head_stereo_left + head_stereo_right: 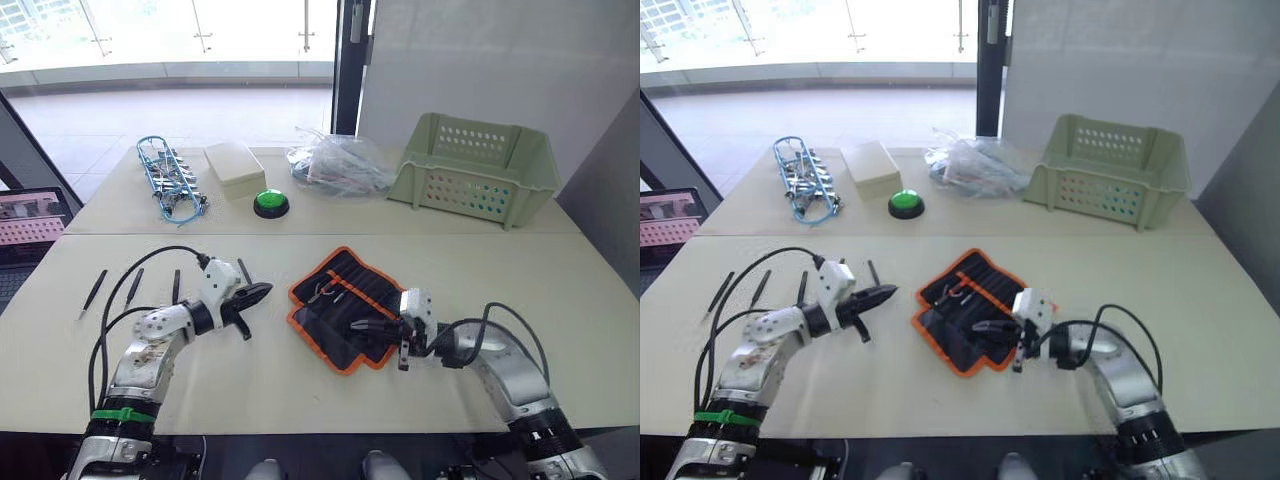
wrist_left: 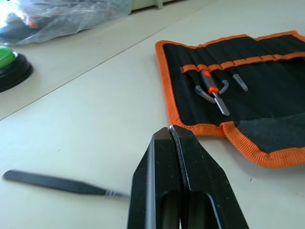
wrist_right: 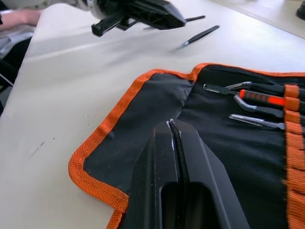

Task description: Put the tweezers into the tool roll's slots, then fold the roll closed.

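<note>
The tool roll (image 1: 340,300) lies unfolded at the table's middle, black with orange edging. Its slots (image 3: 267,102) hold an orange-handled tool and some slim dark tips. My right gripper (image 1: 358,326) is shut, low over the roll's near flap (image 3: 143,138), with nothing visible between its fingers. Left of the roll, my left gripper (image 1: 262,292) is also shut and points toward the orange edge (image 2: 167,86). Loose black tweezers lie on the table at the left (image 1: 93,293), (image 1: 133,287), (image 1: 176,285), and one more (image 1: 243,270) rests just behind the left gripper.
On the far table stand a pale green perforated basket (image 1: 475,165), a crumpled plastic bag (image 1: 335,165), a green push button (image 1: 270,203), a beige box (image 1: 233,168) and a blue-wire clip bundle (image 1: 168,182). A laptop (image 1: 30,222) sits off the left edge.
</note>
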`<act>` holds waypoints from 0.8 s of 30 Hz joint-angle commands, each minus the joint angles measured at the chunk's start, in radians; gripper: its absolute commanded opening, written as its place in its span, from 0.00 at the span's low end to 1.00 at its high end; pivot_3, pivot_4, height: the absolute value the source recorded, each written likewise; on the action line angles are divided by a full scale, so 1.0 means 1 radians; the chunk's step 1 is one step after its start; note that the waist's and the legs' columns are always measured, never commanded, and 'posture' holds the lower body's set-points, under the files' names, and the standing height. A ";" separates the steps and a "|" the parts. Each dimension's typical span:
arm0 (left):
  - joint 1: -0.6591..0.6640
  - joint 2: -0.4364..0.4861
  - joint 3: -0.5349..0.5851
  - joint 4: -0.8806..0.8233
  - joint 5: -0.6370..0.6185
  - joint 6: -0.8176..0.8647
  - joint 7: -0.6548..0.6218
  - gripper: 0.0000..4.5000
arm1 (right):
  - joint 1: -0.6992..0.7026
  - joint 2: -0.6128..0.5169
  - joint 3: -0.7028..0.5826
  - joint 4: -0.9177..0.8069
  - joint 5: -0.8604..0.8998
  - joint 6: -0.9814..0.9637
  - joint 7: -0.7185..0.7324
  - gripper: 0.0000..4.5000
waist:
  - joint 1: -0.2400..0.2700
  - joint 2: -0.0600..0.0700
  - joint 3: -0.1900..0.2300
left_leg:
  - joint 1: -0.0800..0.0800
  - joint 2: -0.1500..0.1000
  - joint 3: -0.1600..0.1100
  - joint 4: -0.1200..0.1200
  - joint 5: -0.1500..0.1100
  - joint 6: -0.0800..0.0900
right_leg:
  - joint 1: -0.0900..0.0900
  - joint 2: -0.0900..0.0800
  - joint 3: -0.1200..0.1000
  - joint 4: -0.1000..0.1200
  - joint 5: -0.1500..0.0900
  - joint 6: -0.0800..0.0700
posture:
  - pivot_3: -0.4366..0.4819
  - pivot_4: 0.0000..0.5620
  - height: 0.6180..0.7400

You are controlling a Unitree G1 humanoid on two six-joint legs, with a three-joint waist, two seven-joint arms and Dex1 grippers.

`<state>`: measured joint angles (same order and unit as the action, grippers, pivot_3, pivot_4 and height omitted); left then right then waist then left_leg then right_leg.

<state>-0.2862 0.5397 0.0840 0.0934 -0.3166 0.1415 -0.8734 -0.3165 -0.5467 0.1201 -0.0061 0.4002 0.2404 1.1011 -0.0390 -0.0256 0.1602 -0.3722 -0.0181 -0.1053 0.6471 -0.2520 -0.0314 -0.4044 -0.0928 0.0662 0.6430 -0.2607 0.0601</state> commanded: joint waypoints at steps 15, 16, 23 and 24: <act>0.641 -0.002 0.515 -0.340 -0.181 0.041 0.103 1.00 | -0.242 -0.100 -0.115 0.164 0.132 0.151 0.243 0.99 | -0.003 0.002 0.004 | 0.000 0.001 0.003 -0.001 0.000 0.000 | 0.000 -0.001 0.001 -0.002 0.000 0.000 | 0.48 0.27 1.00; 0.674 -0.022 0.545 -0.325 -0.192 0.024 0.106 1.00 | -0.267 -0.100 -0.116 0.159 0.151 0.180 0.258 0.99 | -0.003 0.002 0.004 | 0.000 0.001 0.004 -0.001 0.000 0.000 | 0.000 -0.001 0.001 -0.002 0.000 0.000 | 0.48 0.27 1.00; 0.834 -0.155 0.753 -0.284 -0.319 -0.083 0.114 1.00 | -0.427 -0.099 -0.065 0.254 0.151 0.254 0.397 0.99 | 0.004 0.000 0.005 | 0.000 0.001 0.004 -0.001 0.000 0.000 | 0.001 -0.001 -0.001 -0.004 0.000 -0.001 | 0.48 0.27 1.00; 0.849 -0.168 0.773 -0.283 -0.334 -0.087 0.119 1.00 | -0.440 -0.099 -0.062 0.268 0.147 0.251 0.413 0.99 | 0.006 0.000 0.005 | 0.000 0.001 0.004 -0.001 0.000 0.000 | 0.001 -0.002 -0.001 -0.004 0.000 -0.001 | 0.48 0.27 1.00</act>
<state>0.5468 0.3774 0.8084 -0.1800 -0.6098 0.0839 -0.7625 -0.7389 -0.6406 0.0663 0.2521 0.5338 0.4895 1.4793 -0.0334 -0.0259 0.1648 -0.3719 -0.0171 -0.1015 0.6459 -0.2522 -0.0313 -0.4032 -0.0944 0.0654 0.6384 -0.2610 0.0595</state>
